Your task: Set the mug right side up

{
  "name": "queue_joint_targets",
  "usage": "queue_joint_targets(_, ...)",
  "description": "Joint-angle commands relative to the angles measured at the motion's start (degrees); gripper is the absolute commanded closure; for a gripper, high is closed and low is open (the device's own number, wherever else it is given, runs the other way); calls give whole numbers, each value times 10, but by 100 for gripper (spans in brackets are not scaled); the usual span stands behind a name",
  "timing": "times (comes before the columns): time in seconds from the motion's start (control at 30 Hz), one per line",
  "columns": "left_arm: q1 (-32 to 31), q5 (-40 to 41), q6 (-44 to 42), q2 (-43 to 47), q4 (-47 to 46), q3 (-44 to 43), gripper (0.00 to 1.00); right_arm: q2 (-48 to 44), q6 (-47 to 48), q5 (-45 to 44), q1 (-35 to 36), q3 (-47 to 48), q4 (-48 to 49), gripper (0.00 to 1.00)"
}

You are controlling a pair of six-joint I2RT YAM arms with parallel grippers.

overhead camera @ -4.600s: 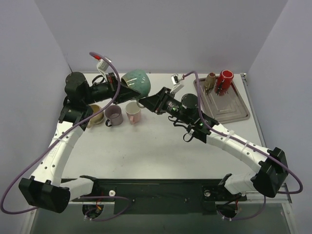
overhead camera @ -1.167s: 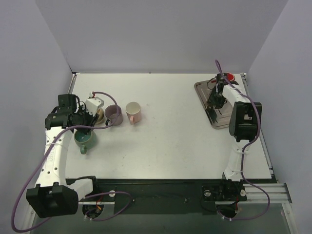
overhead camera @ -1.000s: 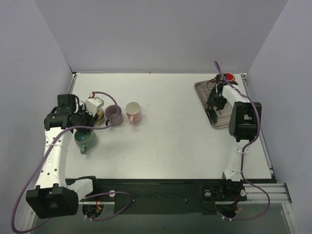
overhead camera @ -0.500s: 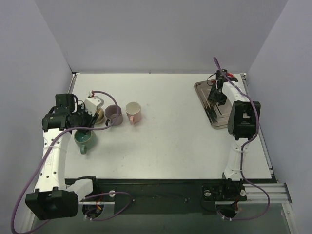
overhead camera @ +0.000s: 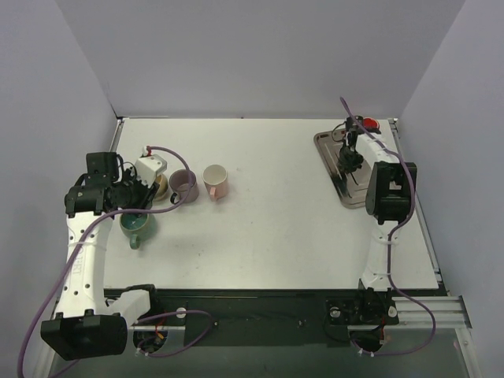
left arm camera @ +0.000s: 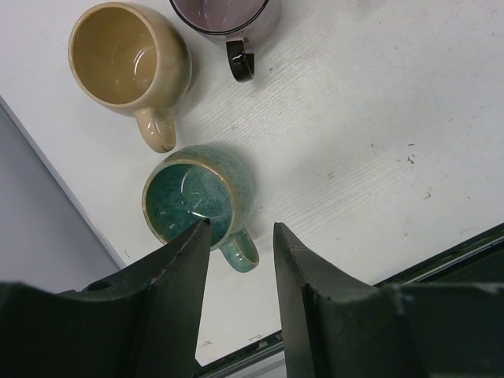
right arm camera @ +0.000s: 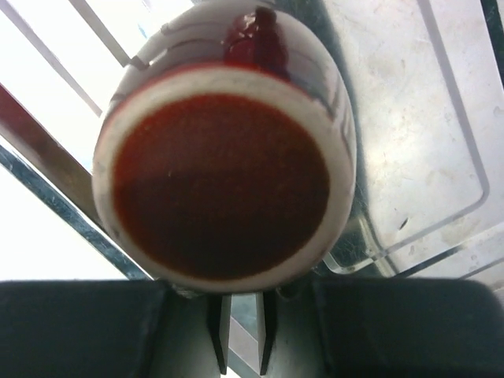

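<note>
Jaws of L gripper [left arm camera: 240,228] spread over upright green mug [left arm camera: 197,201], R gripper [overhead camera: 347,156] jaws unclear, by inverted red mug [right arm camera: 220,185]

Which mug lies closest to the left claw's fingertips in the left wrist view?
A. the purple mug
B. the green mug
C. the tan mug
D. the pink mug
B: the green mug stands upright, mouth up, just beyond the open left claw, while the tan mug and the purple mug sit farther off.
</note>
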State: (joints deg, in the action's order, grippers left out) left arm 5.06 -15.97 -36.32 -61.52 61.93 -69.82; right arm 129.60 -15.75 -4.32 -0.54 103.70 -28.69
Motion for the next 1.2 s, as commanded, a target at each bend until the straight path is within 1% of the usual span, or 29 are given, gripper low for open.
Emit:
queue_joint_targets(0.0,4,-24,-7,10,5,-21,52,-79,19,-23,2,-44,18,98)
queue_joint_targets(0.03,4,-27,-6,11,5,-20,52,-91,20,-21,3,-61,34,100)
queue_joint_targets(0.13,3,-38,-2,12,3,-21,52,-150,26,3,2,-103,69,100)
queue_joint_targets(0.27,2,-76,11,10,2,-30,49,-217,23,30,19,-160,103,100)
queue_joint_targets(0.4,-1,-134,41,6,-7,-51,49,-295,14,31,26,-229,153,100)
queue_joint_targets(0.5,-7,-189,69,3,-17,-70,48,-324,4,39,24,-247,162,100)
queue_joint_targets(0.53,-9,-203,89,1,-30,-73,48,-327,4,54,26,-249,157,100)
queue_joint_targets(0.6,-16,-245,126,-4,-52,-74,47,-346,4,55,33,-258,161,100)
queue_joint_targets(0.63,-29,-263,135,-5,-60,-72,46,-354,3,50,34,-262,162,100)
queue_joint_targets(0.67,-39,-263,157,-11,-78,-70,46,-355,0,45,33,-262,160,100)
queue_joint_targets(0.7,-72,-246,172,-12,-83,-71,46,-346,-2,26,32,-260,154,100)
queue_joint_targets(0.77,-111,-209,176,-19,-87,-73,46,-319,4,14,24,-246,137,100)
queue_joint_targets(0.83,-135,-189,182,-17,-94,-68,46,-283,10,16,14,-225,111,100)
queue_joint_targets(0.9,-142,-187,182,-10,-97,-63,46,-267,18,19,13,-207,89,100)
queue_joint_targets(1.03,-149,-173,179,-4,-98,-61,46,-275,11,31,13,-221,109,100)
queue_joint_targets(1.17,-180,-152,186,-26,-100,-59,44,-303,-12,39,11,-229,122,100)
